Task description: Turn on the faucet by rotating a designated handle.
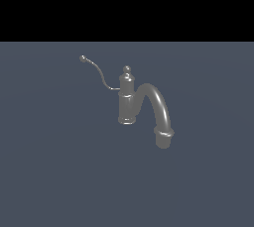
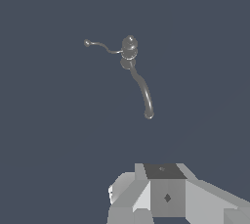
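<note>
Nothing done yet: I see faucet (image 1: 128, 99) upright mid-bench, handle (image 1: 96, 72) untouched w/ ball tip toward exterior view's left, my end effector well apart, opening can't tell.

Both renders are dim and evenly lit, with sharp focus throughout and no blur or edge distortion. No cast shadows are seen on the slate-blue surface (image 1: 59, 171). Soft highlights are carried on the faucet (image 1: 128, 97), brightest along the arched spout. In the exterior view the upper band is rendered pure black.
</note>
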### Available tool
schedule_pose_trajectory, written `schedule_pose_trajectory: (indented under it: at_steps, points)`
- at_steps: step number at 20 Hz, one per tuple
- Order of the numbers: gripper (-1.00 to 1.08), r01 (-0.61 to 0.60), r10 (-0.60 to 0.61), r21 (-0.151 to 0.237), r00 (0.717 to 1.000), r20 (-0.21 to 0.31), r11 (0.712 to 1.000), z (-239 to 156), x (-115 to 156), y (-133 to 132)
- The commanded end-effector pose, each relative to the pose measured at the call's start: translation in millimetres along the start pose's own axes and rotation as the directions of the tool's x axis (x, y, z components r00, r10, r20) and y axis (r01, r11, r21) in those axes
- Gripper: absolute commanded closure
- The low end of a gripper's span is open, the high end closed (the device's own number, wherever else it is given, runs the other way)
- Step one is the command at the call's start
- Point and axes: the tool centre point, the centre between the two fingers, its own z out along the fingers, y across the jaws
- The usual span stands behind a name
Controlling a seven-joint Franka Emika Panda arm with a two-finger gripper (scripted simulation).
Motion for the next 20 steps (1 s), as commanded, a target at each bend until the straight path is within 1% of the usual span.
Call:
schedule_pose_trajectory:
  at_steps: [1, 10, 16, 20]
  points:
    - [1.08, 0.000, 0.000, 0.000, 1.000, 0.000, 1.000, 0.0, 0.0, 0.0]
    - [1.08, -0.042, 0.042, -0.001, 0.999, 0.003, 0.999, 9.2, 4.2, -9.0]
    - [1.08, -0.117, 0.117, -0.004, 0.993, 0.007, 0.993, 25.7, 12.6, -24.6]
    - [1.08, -0.187, 0.187, -0.007, 0.982, 0.012, 0.982, 41.4, 21.7, -38.9]
